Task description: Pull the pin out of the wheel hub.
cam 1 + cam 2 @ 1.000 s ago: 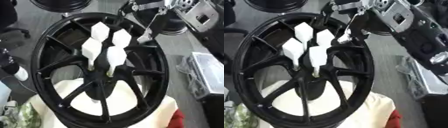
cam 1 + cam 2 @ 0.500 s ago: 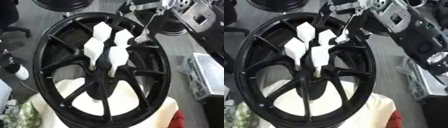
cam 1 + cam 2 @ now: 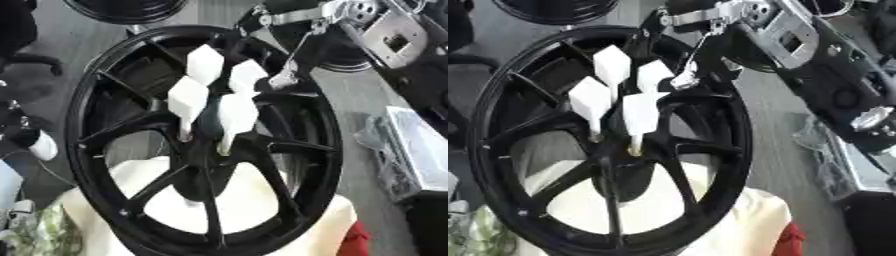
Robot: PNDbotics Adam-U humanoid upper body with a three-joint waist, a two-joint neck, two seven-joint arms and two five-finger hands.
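Grey floor is seen as the backdrop, w/ another dark wheel at top left of frame. Centre frame is filled by a black spoked wheel hub, propped over a cream cloth-like surface at bottom. Four white pins w/ blocky heads are seated in the hub centre, clustered approx. mid-frame, stems down into the hub. Right arm is seen entering from upper right, black w/ silver parts. Right hand is held at the rim's upper right, a slim silver finger extended down beside the rightmost pin head; contact can't be told, nothing is visibly gripped. Left hand isn't shown.
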